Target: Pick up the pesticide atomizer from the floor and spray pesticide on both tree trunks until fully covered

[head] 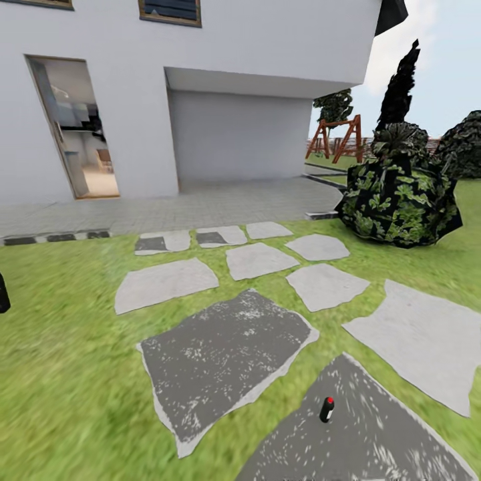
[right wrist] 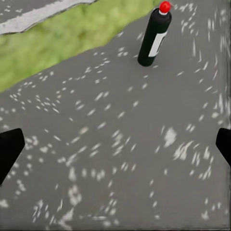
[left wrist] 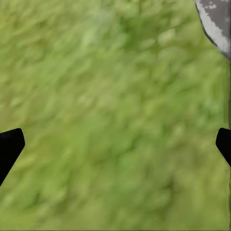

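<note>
My pesticide atomizer (head: 327,409) (right wrist: 154,36): black bottle, red cap, pale label panel on its side. It stands on a dark grey stepping stone (head: 361,434) (right wrist: 125,144) flecked with white. Paler grey stones (head: 165,283) lie beyond that one. Floor (head: 60,374) (left wrist: 115,115): mottled green grass, lighter and darker patches. My fingertips (left wrist: 9,147) (right wrist: 9,147): plain black. House wall (head: 120,100): white. Bush (head: 397,200) right of the stones: dark, with green leaf blotches.

Head camera: high, facing house across lawn. Left wrist: close above grass (left wrist: 110,120). Right wrist: near dark stepping stone (right wrist: 115,159), shared with head (head: 374,434).
</note>
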Robot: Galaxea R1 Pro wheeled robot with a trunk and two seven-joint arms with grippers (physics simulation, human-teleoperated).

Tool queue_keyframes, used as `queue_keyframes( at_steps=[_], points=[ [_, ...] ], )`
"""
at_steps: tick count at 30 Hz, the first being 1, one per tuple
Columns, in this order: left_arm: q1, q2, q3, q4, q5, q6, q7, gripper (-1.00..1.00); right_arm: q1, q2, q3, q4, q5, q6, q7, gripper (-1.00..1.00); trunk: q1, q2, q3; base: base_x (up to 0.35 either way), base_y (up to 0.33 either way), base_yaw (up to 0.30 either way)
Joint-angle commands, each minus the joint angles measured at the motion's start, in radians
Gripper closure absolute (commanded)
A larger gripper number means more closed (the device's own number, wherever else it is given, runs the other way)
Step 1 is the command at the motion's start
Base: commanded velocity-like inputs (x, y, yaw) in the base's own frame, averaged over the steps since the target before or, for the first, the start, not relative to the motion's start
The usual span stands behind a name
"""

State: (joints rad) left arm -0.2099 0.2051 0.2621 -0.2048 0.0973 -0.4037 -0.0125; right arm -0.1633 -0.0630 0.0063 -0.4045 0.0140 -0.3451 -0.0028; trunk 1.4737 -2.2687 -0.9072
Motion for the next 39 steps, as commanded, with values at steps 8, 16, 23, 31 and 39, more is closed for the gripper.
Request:
queue_keyframes(
  at_steps=[8, 16, 23, 31, 39],
  points=[
    [0.000, 0.000, -0.004, 0.001, 0.010, -0.004, -0.001, -1.00, -0.001, 0.000, 0.001, 0.001, 0.001, -0.003, 0.000, -1.00, 0.000, 0.000, -0.001, 0.000, 0.017, -0.300],
    [0.000, 0.000, -0.004, 0.001, 0.010, -0.004, -0.001, -1.00, -0.001, 0.000, 0.001, 0.001, 0.001, -0.002, 0.000, -1.00, 0.000, 0.000, -0.001, 0.000, 0.001, -0.300],
    [0.000, 0.000, -0.004, 0.001, 0.010, -0.004, -0.001, -1.00, -0.001, 0.000, -0.004, 0.000, -0.003, -0.001, -0.001, -1.00, 0.000, 0.000, -0.001, 0.000, 0.000, -0.300],
    [0.000, 0.000, -0.004, 0.001, 0.010, -0.004, -0.001, -1.00, -0.001, -0.002, -0.006, -0.009, -0.006, -0.002, 0.002, -1.00, 0.000, 0.000, -0.001, 0.000, 0.000, -0.300],
    [0.000, 0.000, -0.004, 0.001, 0.010, -0.004, -0.001, -1.00, -0.001, -0.003, -0.008, -0.010, -0.006, -0.001, 0.001, -1.00, 0.000, 0.000, -0.001, 0.000, 0.000, -0.300]
  ],
)
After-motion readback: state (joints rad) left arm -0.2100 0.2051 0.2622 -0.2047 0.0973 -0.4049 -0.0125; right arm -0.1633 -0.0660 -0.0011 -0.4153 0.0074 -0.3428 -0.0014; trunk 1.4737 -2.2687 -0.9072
